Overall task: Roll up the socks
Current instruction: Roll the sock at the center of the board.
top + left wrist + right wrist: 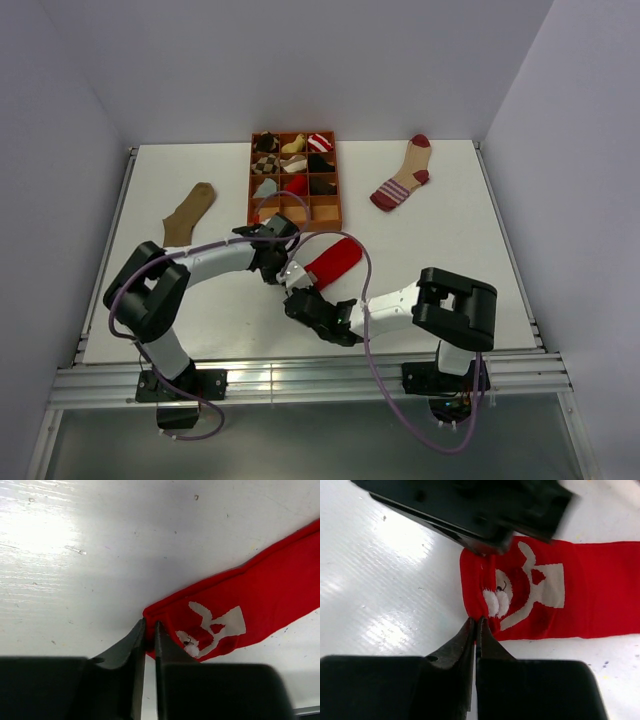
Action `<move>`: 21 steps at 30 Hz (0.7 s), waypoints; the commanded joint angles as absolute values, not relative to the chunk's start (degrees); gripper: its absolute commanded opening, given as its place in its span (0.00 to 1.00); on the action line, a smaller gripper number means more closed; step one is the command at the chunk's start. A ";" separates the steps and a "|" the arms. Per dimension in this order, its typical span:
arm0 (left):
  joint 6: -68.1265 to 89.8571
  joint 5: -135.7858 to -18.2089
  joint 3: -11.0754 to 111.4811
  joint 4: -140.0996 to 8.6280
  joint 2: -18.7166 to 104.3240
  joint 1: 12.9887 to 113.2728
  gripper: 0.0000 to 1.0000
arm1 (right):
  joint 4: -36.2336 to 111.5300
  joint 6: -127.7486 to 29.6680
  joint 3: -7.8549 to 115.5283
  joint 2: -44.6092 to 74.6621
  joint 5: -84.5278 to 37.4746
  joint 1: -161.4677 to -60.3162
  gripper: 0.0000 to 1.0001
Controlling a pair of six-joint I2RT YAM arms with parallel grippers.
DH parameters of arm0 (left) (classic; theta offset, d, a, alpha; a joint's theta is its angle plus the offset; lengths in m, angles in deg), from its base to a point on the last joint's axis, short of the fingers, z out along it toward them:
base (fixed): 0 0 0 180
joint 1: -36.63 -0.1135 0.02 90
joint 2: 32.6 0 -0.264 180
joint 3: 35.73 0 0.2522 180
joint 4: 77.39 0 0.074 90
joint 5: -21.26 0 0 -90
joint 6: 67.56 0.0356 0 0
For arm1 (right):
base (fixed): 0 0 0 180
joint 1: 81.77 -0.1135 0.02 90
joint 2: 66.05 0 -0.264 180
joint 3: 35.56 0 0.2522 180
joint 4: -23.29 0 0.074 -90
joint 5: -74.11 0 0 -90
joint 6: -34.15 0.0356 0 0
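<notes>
The red sock (335, 262) with a white pattern lies flat on the table in front of the tray. My left gripper (150, 625) is shut on one corner of its patterned end (215, 625), with red fabric between the jaws. My right gripper (478, 621) is shut on the other corner of that same end of the red sock (600, 600). In the top view the left gripper (283, 265) and the right gripper (303, 295) face each other across that end. The plain brown sock (190, 213) lies at the left, and the beige sock with maroon stripes (405, 175) at the back right.
An orange compartment tray (340, 190) holding several small sock bundles stands at the back centre, just behind the left arm. The left gripper's black body (470, 510) shows at the top of the right wrist view. White walls enclose the table on three sides.
</notes>
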State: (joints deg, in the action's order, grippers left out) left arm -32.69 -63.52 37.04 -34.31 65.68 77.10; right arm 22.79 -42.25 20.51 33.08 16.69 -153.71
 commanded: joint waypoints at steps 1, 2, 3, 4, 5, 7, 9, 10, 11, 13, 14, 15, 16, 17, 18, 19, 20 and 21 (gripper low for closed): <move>-35.20 -65.22 34.65 -35.59 61.54 76.36 0.18 | 21.15 -35.91 15.66 31.95 7.86 -152.61 0.00; -35.73 -65.31 33.94 -37.07 59.53 75.66 0.25 | 20.36 -34.25 14.95 31.25 6.45 -151.65 0.00; -36.17 -65.57 33.06 -37.96 58.38 75.31 0.29 | 18.87 -33.54 14.24 30.11 2.87 -151.12 0.00; -36.96 -65.66 31.49 -39.10 57.15 74.96 0.33 | 17.99 -32.75 12.76 29.49 1.27 -150.41 0.00; -37.40 -65.57 30.60 -40.50 54.78 74.34 0.38 | 17.02 -31.09 11.96 28.87 -0.49 -148.93 0.00; -38.37 -65.40 28.32 -42.00 52.58 73.90 0.48 | 13.33 -29.23 9.33 27.20 -6.99 -147.17 0.00; -38.90 -65.92 25.51 -44.80 49.32 73.20 0.59 | 10.44 -27.21 8.00 26.24 -11.21 -144.10 0.00; -39.42 -66.45 24.36 -45.69 48.18 72.85 0.62 | 9.99 -26.68 7.48 25.97 -14.88 -143.12 0.00; -39.52 -66.54 23.31 -47.01 45.82 72.32 0.69 | 9.81 -26.07 7.56 25.97 -15.88 -142.24 0.00; -39.69 -66.80 19.44 -51.14 43.44 72.05 0.72 | 8.84 -25.10 7.38 25.97 -22.26 -139.69 0.00; -39.87 -67.15 18.21 -52.46 41.51 72.05 0.73 | 8.14 -23.88 7.12 25.97 -23.87 -138.81 0.00; -40.13 -67.68 15.59 -55.34 40.53 72.05 0.73 | 6.40 -23.08 6.77 26.23 -25.80 -138.02 0.00; -40.39 -68.20 14.35 -56.68 39.22 72.05 0.72 | 5.86 -22.38 6.51 26.49 -28.86 -136.27 0.00; -40.66 -68.82 13.11 -57.99 38.68 72.05 0.72 | 5.24 -20.89 6.50 27.54 -30.46 -135.47 0.00; -41.10 -69.43 11.01 -60.27 38.33 72.05 0.72 | 4.11 -20.27 6.50 28.07 -31.87 -134.68 0.00; -41.36 -69.70 10.12 -60.90 38.15 72.05 0.71 | 3.40 -19.65 6.50 28.77 -33.10 -133.54 0.00; -41.62 -70.22 9.33 -61.60 37.89 72.05 0.70 | 2.61 -17.99 6.33 30.08 -35.03 -133.01 0.00; -41.71 -70.40 8.28 -62.05 37.97 72.05 0.69 | 0.95 -17.28 6.15 30.71 -36.00 -132.48 0.00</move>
State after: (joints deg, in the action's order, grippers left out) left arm -40.21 -68.09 10.63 -55.25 38.99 72.18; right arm 3.64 -21.64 7.65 28.05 -27.63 -133.88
